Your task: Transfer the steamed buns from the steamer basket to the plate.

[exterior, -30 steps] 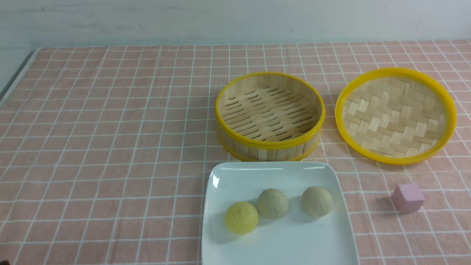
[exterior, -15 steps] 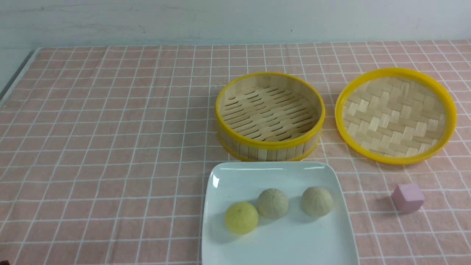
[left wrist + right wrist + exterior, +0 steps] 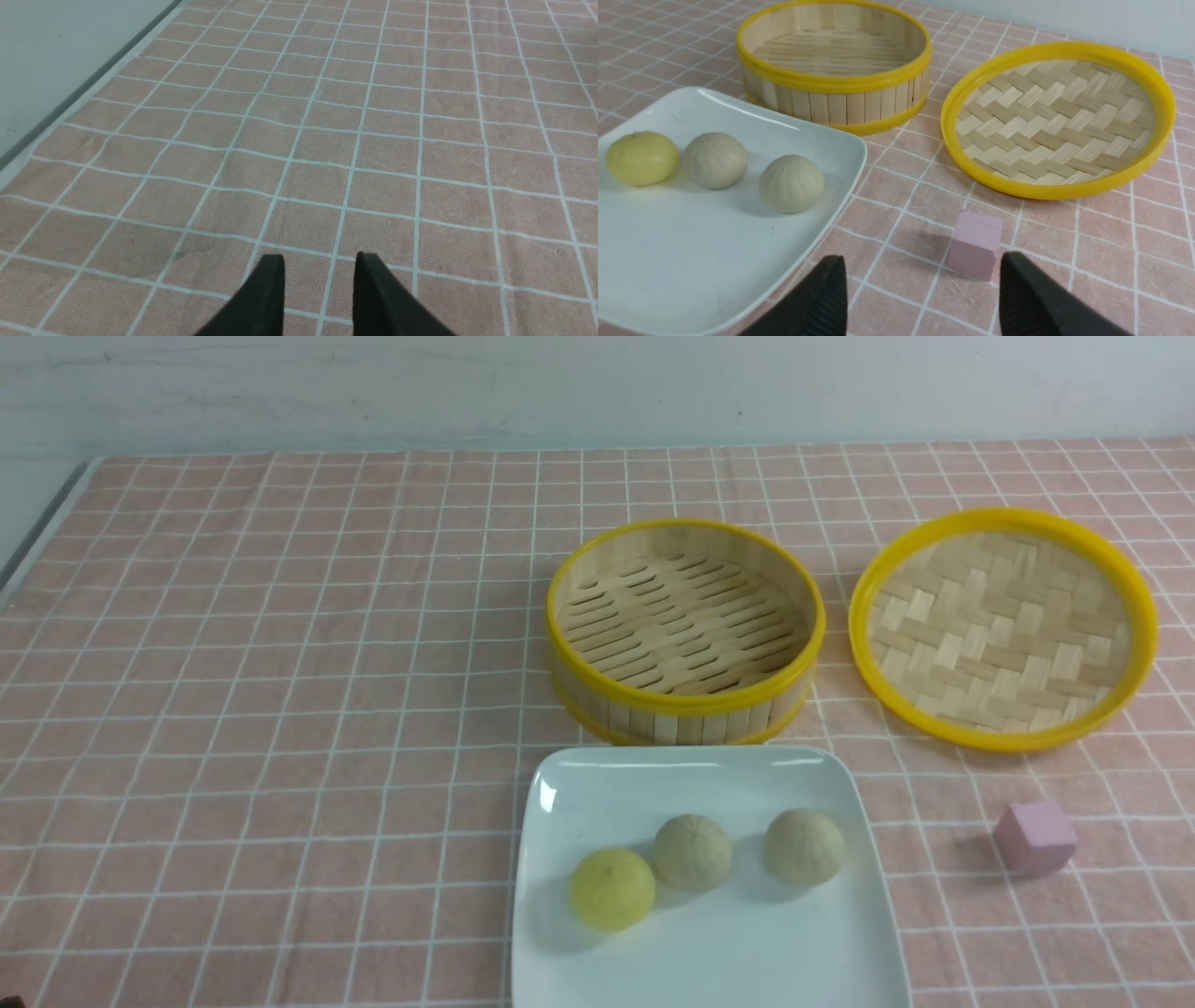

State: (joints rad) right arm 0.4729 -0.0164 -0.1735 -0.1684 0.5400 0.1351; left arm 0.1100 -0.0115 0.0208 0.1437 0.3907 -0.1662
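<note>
Three steamed buns lie on the white square plate (image 3: 579,784): a yellow bun (image 3: 612,888), a beige bun (image 3: 693,851) and another beige bun (image 3: 805,846). Behind the plate stands the steamer basket (image 3: 685,702) with nothing in it. No arm shows in the front view. In the right wrist view my right gripper (image 3: 920,267) hangs open and empty over the cloth, near the plate (image 3: 668,261) and its buns (image 3: 791,183). In the left wrist view my left gripper (image 3: 320,262) is open over bare cloth, holding nothing.
A shallow yellow-rimmed woven tray (image 3: 1004,628) lies right of the basket. A pink cube (image 3: 1034,837) sits on the cloth right of the plate, seen just ahead of the right gripper as the cube (image 3: 975,244). The table's left edge (image 3: 84,88) shows beside the checked cloth.
</note>
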